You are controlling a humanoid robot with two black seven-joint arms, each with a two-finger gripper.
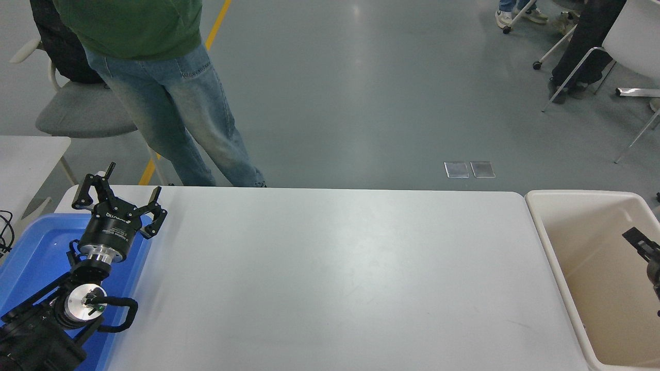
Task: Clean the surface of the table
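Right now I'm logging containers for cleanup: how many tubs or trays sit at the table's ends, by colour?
Blue tray, under the parked left claw: 1
Cream tub, with the right claw over it: 1
Total: 2

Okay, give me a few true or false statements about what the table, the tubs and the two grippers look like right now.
1. The left gripper is open, above the far edge of the blue tray. True.
2. A crumpled paper lies in the middle of the table surface. False: nothing shows there.
3. The right gripper is over the cream tub. True.
4. The cream tub sits at the table's left end. False: it is at the right end; the blue tray is at the left.
5. A person in jeans stands at the table's far side. True.
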